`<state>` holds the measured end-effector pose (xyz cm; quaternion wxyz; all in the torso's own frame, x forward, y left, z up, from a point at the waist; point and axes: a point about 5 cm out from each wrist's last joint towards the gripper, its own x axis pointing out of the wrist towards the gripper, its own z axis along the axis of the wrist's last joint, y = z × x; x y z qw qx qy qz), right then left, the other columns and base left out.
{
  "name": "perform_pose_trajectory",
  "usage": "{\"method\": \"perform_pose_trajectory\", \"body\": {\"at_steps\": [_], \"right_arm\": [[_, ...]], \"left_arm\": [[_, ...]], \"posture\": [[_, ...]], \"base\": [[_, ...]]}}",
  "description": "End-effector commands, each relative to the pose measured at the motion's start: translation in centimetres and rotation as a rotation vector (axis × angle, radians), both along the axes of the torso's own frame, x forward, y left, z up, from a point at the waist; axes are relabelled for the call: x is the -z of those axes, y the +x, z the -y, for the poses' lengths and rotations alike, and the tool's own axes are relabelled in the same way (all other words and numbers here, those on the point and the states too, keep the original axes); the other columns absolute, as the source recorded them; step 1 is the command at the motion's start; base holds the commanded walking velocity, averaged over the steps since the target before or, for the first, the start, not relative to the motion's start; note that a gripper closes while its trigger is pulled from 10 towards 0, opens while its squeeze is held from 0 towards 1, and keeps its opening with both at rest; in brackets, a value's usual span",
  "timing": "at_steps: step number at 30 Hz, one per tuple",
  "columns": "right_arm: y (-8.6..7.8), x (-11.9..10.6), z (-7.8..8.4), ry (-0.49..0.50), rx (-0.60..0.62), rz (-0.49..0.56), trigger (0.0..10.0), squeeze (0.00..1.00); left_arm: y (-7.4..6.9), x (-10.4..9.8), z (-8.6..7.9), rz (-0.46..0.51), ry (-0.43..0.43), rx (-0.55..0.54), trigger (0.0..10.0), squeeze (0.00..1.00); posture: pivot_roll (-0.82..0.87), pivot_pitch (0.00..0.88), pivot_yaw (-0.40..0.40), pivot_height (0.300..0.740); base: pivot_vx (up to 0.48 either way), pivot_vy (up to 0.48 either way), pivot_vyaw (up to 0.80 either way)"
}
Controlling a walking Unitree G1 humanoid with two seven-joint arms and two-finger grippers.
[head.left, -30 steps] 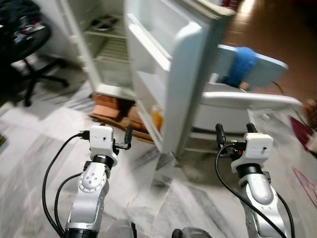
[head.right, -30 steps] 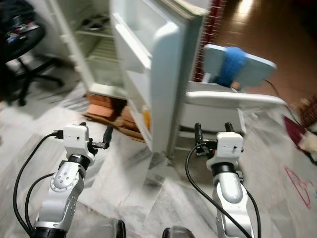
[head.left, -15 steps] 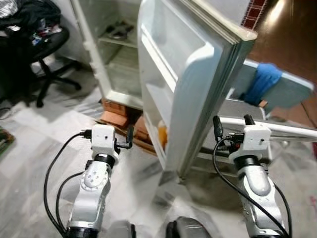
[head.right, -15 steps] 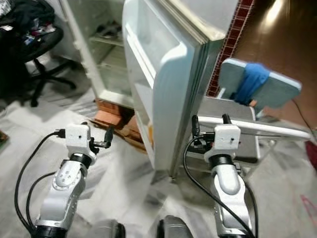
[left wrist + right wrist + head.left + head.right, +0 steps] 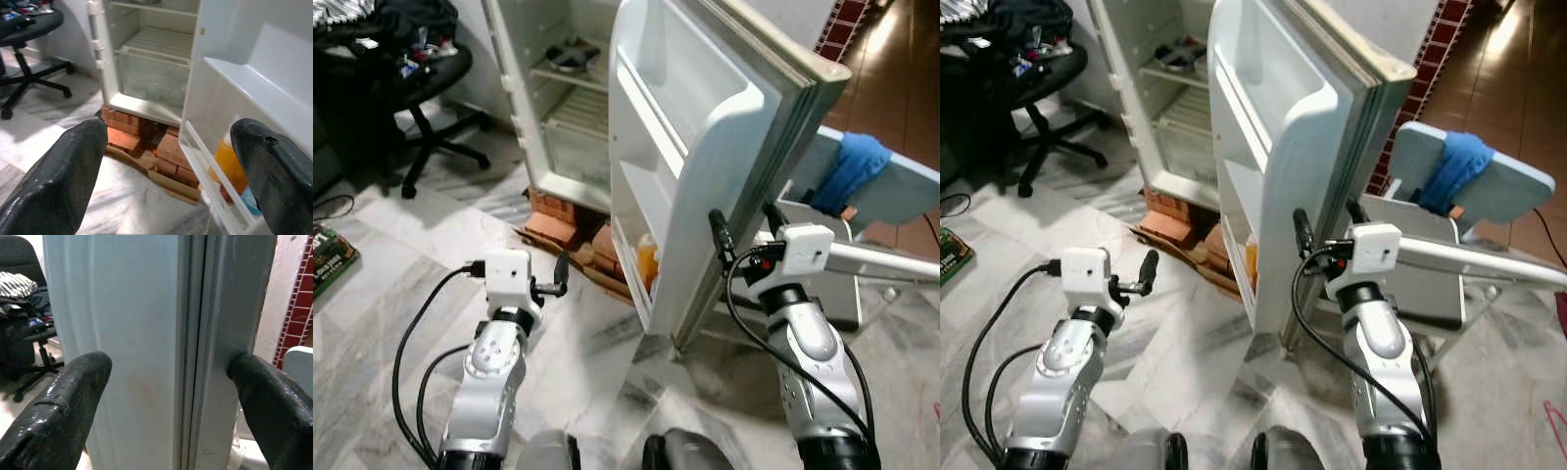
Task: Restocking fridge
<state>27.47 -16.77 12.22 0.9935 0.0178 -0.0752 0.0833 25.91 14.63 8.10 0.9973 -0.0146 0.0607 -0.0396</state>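
Observation:
The white fridge stands open, and its door swings out toward me. An orange bottle sits in the door's lowest shelf, also seen as an orange bottle in the left wrist view. My right gripper is open at the door's free edge. In the right wrist view the door edge lies between the two fingers; I cannot tell if they touch it. My left gripper is open and holds nothing, low in front of the fridge's bottom.
Bricks prop up the fridge. A black office chair piled with clothes stands at the left. A box lies on the marble floor. A pale board with a blue cloth stands behind the door.
The camera has shifted, bringing the fridge closer. My right gripper has gone left to the door's edge, which now lies between its fingers. The left arm has kept its pose.

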Motion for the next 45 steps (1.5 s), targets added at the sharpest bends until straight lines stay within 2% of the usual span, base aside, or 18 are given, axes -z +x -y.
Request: {"method": "perform_pose_trajectory", "body": {"at_steps": [1,8,12,14,15,17,19,20,22,25,29,34,36,40,43,45], "right_arm": [[1.3,-0.6,0.8,-0.031,0.036,0.005,10.0,0.0],[2.0,-1.2,0.8,0.019,-0.016,0.004,10.0,0.0],[1.8,-1.7,-1.1,0.166,-0.174,-0.025,10.0,0.0],[0.6,-2.6,-3.7,0.293,-0.402,-0.049,10.0,0.0],[0.2,-2.8,-4.3,0.322,-0.461,-0.053,10.0,0.0],[-1.7,-3.8,-5.9,0.436,-0.688,-0.074,10.0,0.0],[-2.1,-3.9,-6.1,0.448,-0.724,-0.078,10.0,0.0],[-2.2,-3.7,-6.2,0.437,-0.724,-0.087,10.0,0.0],[-2.0,-2.3,-5.7,0.353,-0.661,-0.121,10.0,0.0],[-0.7,0.6,-3.4,0.22,-0.393,-0.193,10.0,0.0],[-0.5,1.1,-1.8,0.13,-0.245,-0.191,10.0,0.0],[-0.9,1.5,-1.6,0.11,-0.198,-0.194,10.0,0.0],[-0.9,1.9,-1.7,0.062,-0.175,-0.192,10.0,0.0],[-0.9,3.0,-1.6,0.035,-0.107,-0.218,10.0,0.0],[-0.7,2.9,-1.1,0.04,-0.054,-0.207,10.0,0.0],[-0.8,1.9,-0.8,0.091,-0.008,-0.164,10.0,0.0]], "left_arm": [[-0.1,0.2,0.0,-0.015,0.001,-0.002,10.0,0.0],[-0.2,0.1,0.0,-0.018,-0.008,-0.008,10.0,0.0],[-0.2,0.2,0.0,-0.02,-0.009,-0.006,10.0,0.0],[-0.1,0.1,0.0,-0.019,-0.007,-0.002,10.0,0.0],[0.0,0.1,0.0,-0.019,-0.006,-0.001,10.0,0.0],[0.1,0.0,0.1,-0.015,-0.005,0.001,10.0,0.0],[0.1,0.0,0.1,-0.015,-0.005,0.001,10.0,0.0],[0.1,0.0,0.1,-0.015,-0.005,0.002,10.0,0.0],[0.1,0.0,0.2,-0.016,-0.005,0.003,10.0,0.0],[0.1,0.1,0.1,-0.02,0.0,-0.007,10.0,0.0],[0.2,0.3,-0.1,-0.039,-0.013,-0.02,10.0,0.0],[0.4,0.3,0.1,-0.046,-0.008,-0.014,10.0,0.0],[0.4,0.3,0.2,-0.046,-0.008,-0.013,10.0,0.0],[0.5,0.3,0.2,-0.048,-0.004,-0.009,10.0,0.0],[1.0,-0.4,0.6,-0.02,0.025,0.008,10.0,0.0],[1.4,-1.8,0.3,0.034,0.097,0.024,10.0,0.0]], "posture": [[0.03,0.101,-0.019,0.74],[0.04,0.106,-0.024,0.74],[0.03,0.107,-0.018,0.74],[0.03,0.112,-0.013,0.74],[0.03,0.112,-0.013,0.74],[0.03,0.113,-0.011,0.74],[0.03,0.113,-0.011,0.74],[0.02,0.114,-0.011,0.74],[0.02,0.116,-0.011,0.74],[0.03,0.117,-0.012,0.74],[0.02,0.118,-0.01,0.74],[0.02,0.119,-0.008,0.74],[0.02,0.119,-0.006,0.74],[0.02,0.123,-0.007,0.74],[0.04,0.133,-0.015,0.74],[0.05,0.149,-0.007,0.74]], "base": [[0.0,0.0,0.0],[0.0,0.0,0.0],[0.0,0.0,0.0],[0.0,0.0,0.0],[0.0,0.0,0.0],[0.0,0.0,0.0],[0.0,0.0,0.0],[0.0,0.0,0.0],[0.0,0.0,0.0],[0.0,0.0,0.0],[0.0,0.0,0.0],[0.0,0.34,0.0],[0.0,0.48,0.0],[0.0,0.48,0.0],[0.0,0.48,0.0],[0.0,0.48,0.0]]}}
